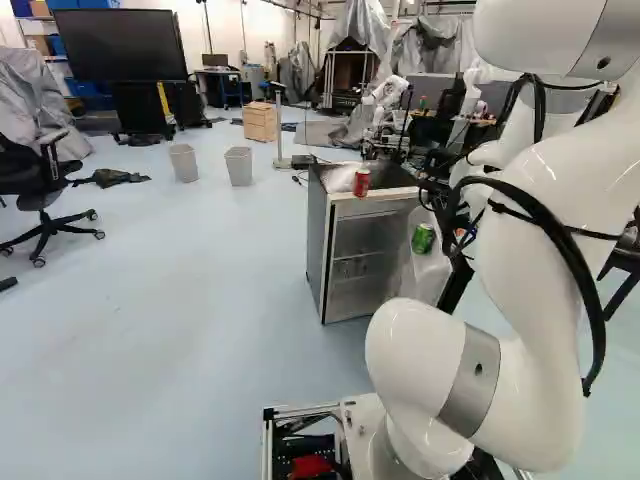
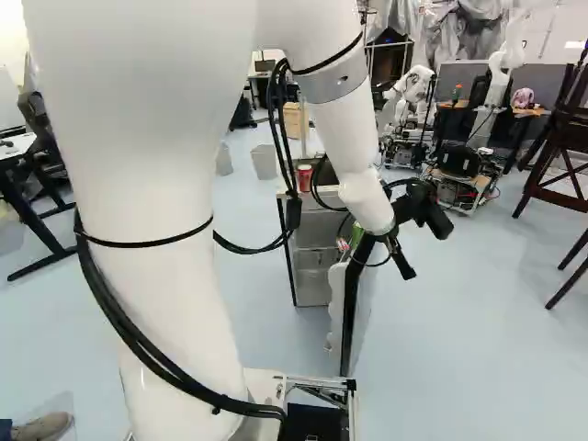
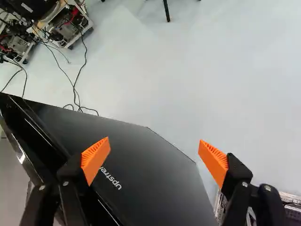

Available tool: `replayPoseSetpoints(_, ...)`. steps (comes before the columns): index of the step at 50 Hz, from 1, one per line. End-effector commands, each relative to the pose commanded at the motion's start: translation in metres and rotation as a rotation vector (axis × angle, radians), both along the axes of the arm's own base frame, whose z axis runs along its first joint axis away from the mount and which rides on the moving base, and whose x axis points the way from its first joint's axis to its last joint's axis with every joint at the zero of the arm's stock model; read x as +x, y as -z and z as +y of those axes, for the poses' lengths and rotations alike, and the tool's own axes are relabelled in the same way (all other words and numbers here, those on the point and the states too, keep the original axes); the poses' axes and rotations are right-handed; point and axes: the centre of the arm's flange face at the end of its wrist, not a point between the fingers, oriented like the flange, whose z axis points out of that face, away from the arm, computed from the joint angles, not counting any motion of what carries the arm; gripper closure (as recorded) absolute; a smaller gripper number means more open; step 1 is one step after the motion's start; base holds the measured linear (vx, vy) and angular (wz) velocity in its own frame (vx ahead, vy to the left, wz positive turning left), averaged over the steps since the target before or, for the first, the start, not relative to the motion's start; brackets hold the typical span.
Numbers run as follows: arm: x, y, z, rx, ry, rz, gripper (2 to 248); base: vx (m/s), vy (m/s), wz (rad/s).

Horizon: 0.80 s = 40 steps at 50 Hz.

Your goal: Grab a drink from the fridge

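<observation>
The black, 2-fingered end effector (image 3: 154, 149) stood open by the dark, flat fridge door (image 3: 146, 165); a sideways sweep risked jolting it, toppling its green metal can (image 1: 423, 239).

- Drink cans: two are counted, a red can (image 1: 361, 182) on top and a green can (image 1: 423, 239) in the door.
- Fridges: one fridge (image 1: 368, 247) is seen, with one door (image 3: 146, 165) swung open.
- Grippers: one gripper (image 2: 428, 252) is shown, fitted with two orange pads (image 3: 95, 158).
- Robots at the back: two are counted, another robot (image 2: 413, 87) and, beyond it, another robot (image 2: 501, 69).
- Waste bins: two are seen, one bin (image 1: 185, 163) standing near a second bin (image 1: 239, 166).
- Large screens: one large screen (image 1: 120, 45) is seen.
- Wooden boxes: one wooden box (image 1: 260, 121) is shown.
- Office chairs: one office chair (image 1: 45, 190) is counted at the left of the left base view.
- Dark wooden chairs (image 2: 562, 179): partly cut off, so their number cannot be told.
</observation>
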Motion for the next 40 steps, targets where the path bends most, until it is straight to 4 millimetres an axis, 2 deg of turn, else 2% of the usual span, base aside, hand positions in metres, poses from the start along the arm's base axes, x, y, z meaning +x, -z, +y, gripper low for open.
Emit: replayPoseSetpoints(40,-0.007,-0.001,0.031,0.007,-0.042,0.008,3,0.0,0.0,0.0)
